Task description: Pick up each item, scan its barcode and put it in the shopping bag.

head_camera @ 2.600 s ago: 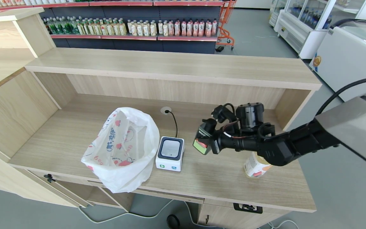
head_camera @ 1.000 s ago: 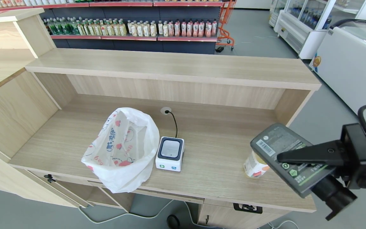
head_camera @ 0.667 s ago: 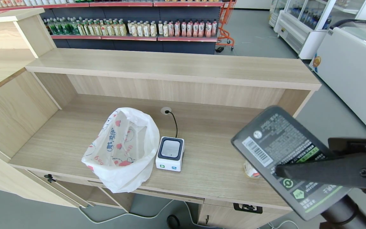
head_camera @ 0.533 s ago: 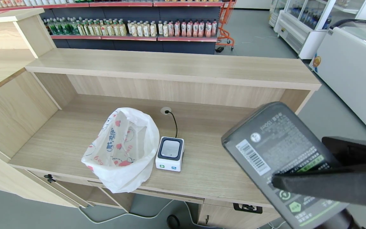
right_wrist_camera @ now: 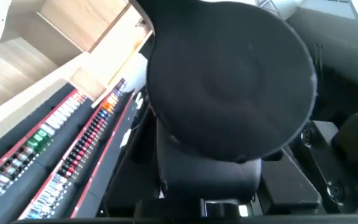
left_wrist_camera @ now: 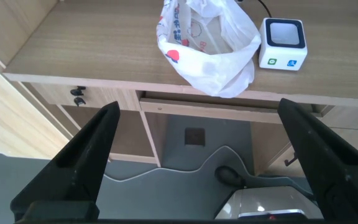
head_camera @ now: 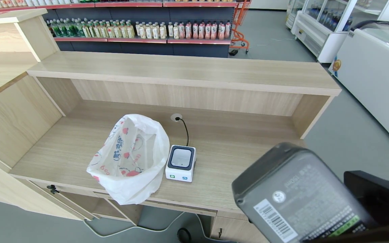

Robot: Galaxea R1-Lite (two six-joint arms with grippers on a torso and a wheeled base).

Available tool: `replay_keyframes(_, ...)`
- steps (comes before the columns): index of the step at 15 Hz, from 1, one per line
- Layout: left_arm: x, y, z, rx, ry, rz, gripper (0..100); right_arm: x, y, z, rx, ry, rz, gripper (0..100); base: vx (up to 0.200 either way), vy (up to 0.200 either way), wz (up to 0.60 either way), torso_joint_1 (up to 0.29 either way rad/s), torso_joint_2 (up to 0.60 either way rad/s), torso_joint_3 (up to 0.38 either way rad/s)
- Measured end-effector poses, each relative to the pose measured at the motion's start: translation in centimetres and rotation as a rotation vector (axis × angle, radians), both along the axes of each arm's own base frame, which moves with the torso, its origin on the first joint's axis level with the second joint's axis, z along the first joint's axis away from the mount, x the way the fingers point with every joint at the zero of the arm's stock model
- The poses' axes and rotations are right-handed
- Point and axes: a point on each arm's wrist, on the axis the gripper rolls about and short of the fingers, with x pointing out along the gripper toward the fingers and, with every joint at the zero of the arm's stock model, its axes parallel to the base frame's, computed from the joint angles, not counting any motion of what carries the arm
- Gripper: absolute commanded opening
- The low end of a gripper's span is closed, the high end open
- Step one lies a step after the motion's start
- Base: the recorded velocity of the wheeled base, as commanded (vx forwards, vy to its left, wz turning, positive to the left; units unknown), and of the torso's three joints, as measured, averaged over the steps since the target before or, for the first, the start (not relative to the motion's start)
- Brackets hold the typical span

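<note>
Grey packet (head_camera: 295,195), pinched in our right gripper (head_camera: 356,233), had risen from beside the scanner (head_camera: 181,162) to high over the right end of the counter (head_camera: 79,141), barcode (head_camera: 275,219) upward; we judged it not yet scanned. Left gripper (left_wrist_camera: 197,112) hung spread.

Behind the scanner (head_camera: 181,163) a black cable (head_camera: 186,131) runs to a round hole (head_camera: 176,117) in the light wooden counter (head_camera: 79,141). Farther back, beyond the raised ledge (head_camera: 181,72), stand shelves of bottles (head_camera: 140,29) and an orange cart (head_camera: 240,30); white chest freezers (head_camera: 373,57) stand far to its right.
</note>
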Motion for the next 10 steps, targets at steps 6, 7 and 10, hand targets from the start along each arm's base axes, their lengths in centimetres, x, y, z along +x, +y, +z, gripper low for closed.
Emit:
replay_keyframes(6, 0.0, 0.0, 0.0, 0.0, 0.0, 0.0, 100, -1.1, -1.5, 2.3, 0.102, -0.088, -0.01, 0, 0.0, 0.0, 0.0, 0.0, 0.0, 0.0)
replay_keyframes(7, 0.0, 0.0, 0.0, 0.0, 0.0, 0.0, 100, -1.3, -1.8, 2.3, 0.106, -0.092, -0.014, 0, 0.0, 0.0, 0.0, 0.0, 0.0, 0.0)
replay_keyframes(10, 0.0, 0.0, 0.0, 0.0, 0.0, 0.001, 100, -1.6, -2.7, 2.1, 0.112, -0.1, -0.037, 0, 0.0, 0.0, 0.0, 0.0, 0.0, 0.0)
